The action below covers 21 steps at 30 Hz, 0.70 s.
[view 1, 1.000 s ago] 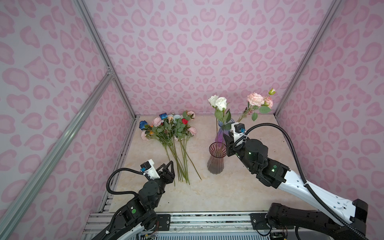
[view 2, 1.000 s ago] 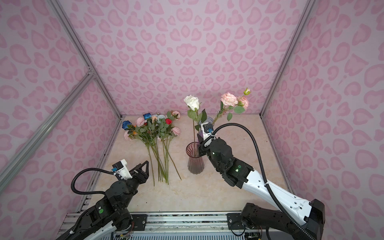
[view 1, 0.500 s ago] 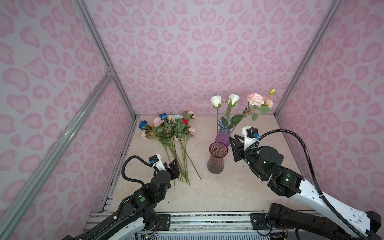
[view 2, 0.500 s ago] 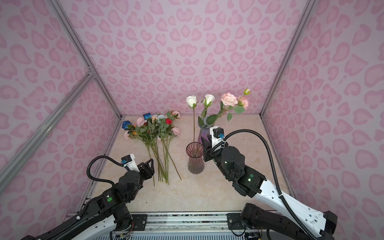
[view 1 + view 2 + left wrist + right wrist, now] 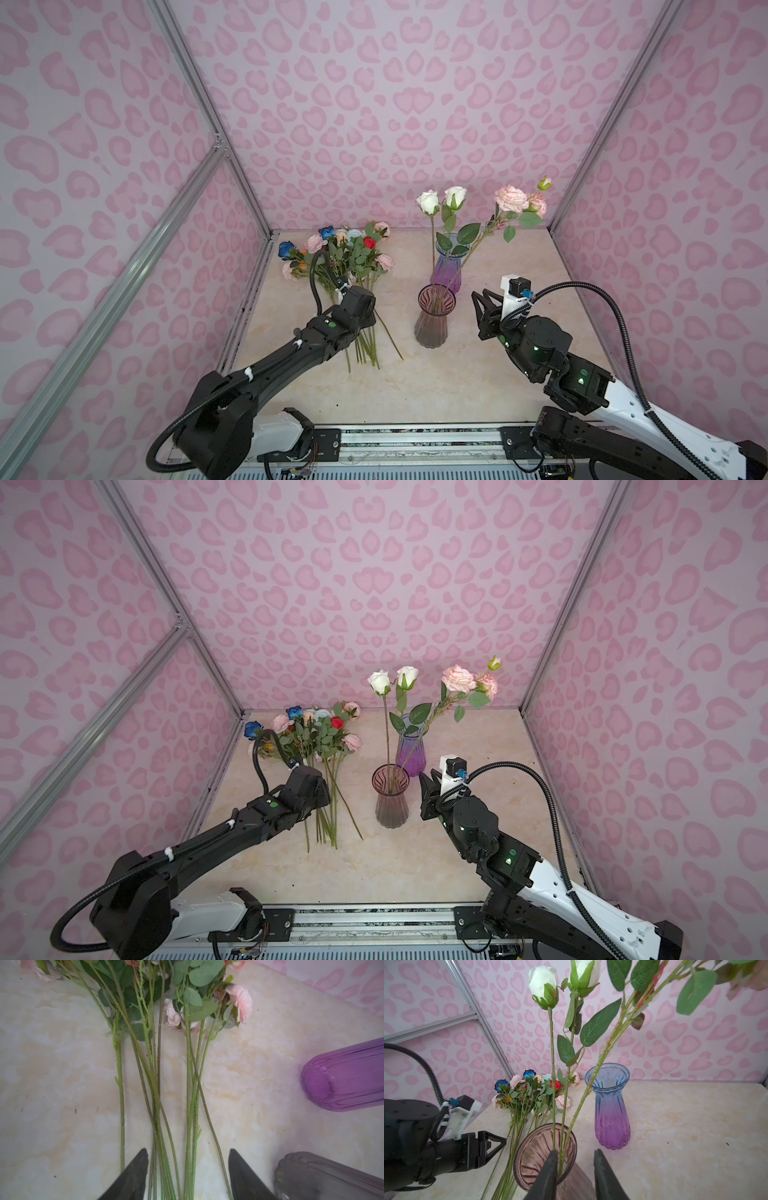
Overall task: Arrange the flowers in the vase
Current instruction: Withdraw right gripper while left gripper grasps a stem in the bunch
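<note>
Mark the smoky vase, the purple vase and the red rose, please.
smoky vase (image 5: 432,328), in a top view, ribbed body
purple vase (image 5: 445,277), in a top view, lower body
red rose (image 5: 369,242), in a top view, flower head

in both top views the beige marble-look tabletop (image 5: 478,374) is seen from high at the front, looking down. the long green flower stems (image 5: 157,1105) are viewed closely from above by the left wrist camera. the smoky ribbed glass vase (image 5: 529,1159) and the blue-to-purple glass vase (image 5: 611,1115), faced low and near by the right wrist camera, are shared by all views.
</note>
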Motion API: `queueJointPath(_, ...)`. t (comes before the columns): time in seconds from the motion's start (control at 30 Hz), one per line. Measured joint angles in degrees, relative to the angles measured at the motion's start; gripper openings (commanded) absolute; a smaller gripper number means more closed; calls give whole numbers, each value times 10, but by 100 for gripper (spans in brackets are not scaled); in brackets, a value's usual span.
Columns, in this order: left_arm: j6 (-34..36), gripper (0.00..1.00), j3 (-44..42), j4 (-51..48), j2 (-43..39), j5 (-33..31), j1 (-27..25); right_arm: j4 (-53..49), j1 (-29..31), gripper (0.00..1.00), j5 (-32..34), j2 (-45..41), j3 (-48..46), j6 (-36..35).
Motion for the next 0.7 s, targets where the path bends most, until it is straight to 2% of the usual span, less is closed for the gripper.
queueJointPath(0.17, 35, 47, 93, -25, 139, 27, 24, -8, -2, 32, 9, -28, -19, 15)
queueJointPath(0.2, 35, 43, 105, -32, 156, 30, 26, -12, -3, 32, 9, -34, -22, 18)
queueJointPath(0.3, 48, 39, 137, -52, 204, 34, 29, -28, -7, 32, 12, -52, -26, 22)
queueJointPath(0.33, 48, 37, 141, -54, 211, 35, 29, -30, -8, 32, 13, -58, -28, 24)
queueJointPath(0.4, 48, 24, 145, -62, 225, 38, 28, -34, -12, 32, 13, -68, -32, 27)
queueJointPath(0.47, 51, 20, 146, -67, 236, 44, 29, -38, -16, 32, 13, -76, -34, 29)
queueJointPath(0.57, 52, 19, 146, -72, 240, 46, 29, -42, -22, 33, 13, -78, -35, 29)
queueJointPath(0.7, 58, 6, 141, -74, 230, 48, 29, -43, -25, 33, 9, -76, -35, 29)
